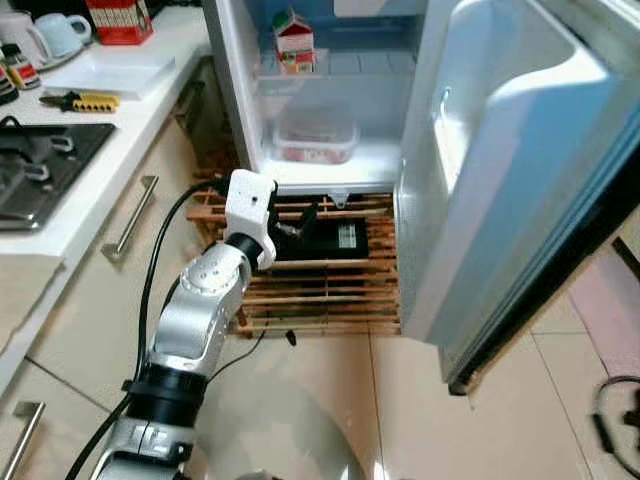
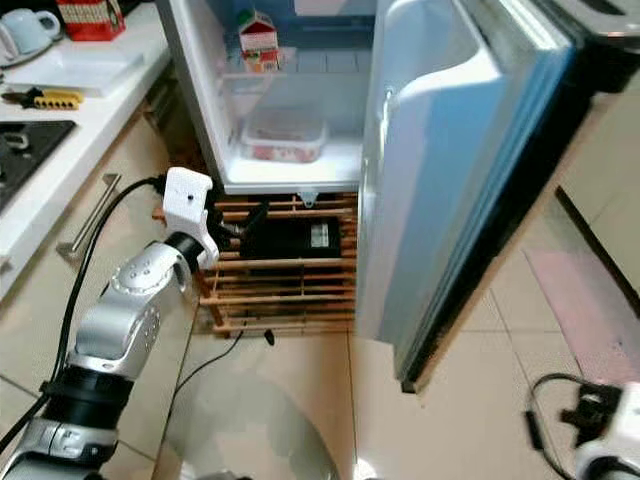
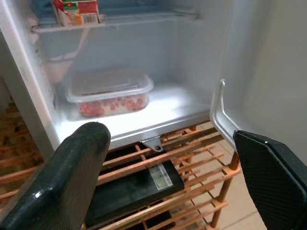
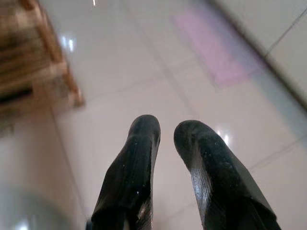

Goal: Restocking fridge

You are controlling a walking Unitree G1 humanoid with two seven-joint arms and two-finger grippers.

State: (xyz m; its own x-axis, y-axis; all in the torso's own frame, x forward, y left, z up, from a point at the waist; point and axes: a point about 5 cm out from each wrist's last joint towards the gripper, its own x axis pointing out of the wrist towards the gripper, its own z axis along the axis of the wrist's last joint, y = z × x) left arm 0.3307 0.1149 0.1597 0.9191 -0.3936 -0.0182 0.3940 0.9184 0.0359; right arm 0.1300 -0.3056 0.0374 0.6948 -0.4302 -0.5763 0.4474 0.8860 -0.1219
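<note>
The fridge point(image 1: 250, 100) stands open, its door point(image 1: 500, 170) swung out to the right. A small red-and-white carton point(image 1: 294, 42) stands on an inner shelf. On the fridge floor below it rests a clear lidded tub point(image 1: 315, 138) with red contents point(image 3: 109, 93). My left gripper point(image 1: 300, 225) is held low in front of the fridge's bottom edge, over a wooden slatted rack point(image 1: 330, 290). It is open with nothing between its fingers point(image 3: 81, 163). My right gripper point(image 4: 165, 129) hangs near the tiled floor at the right, shut and empty.
A black flat device point(image 1: 335, 238) lies on the rack under the fridge. A white counter point(image 1: 110, 110) runs along the left with a stove point(image 1: 35, 170), a white board point(image 1: 105, 75), a yellow-handled tool point(image 1: 80, 100), mugs and a red box point(image 1: 120, 18). Black cable point(image 1: 610, 420) lies on the floor.
</note>
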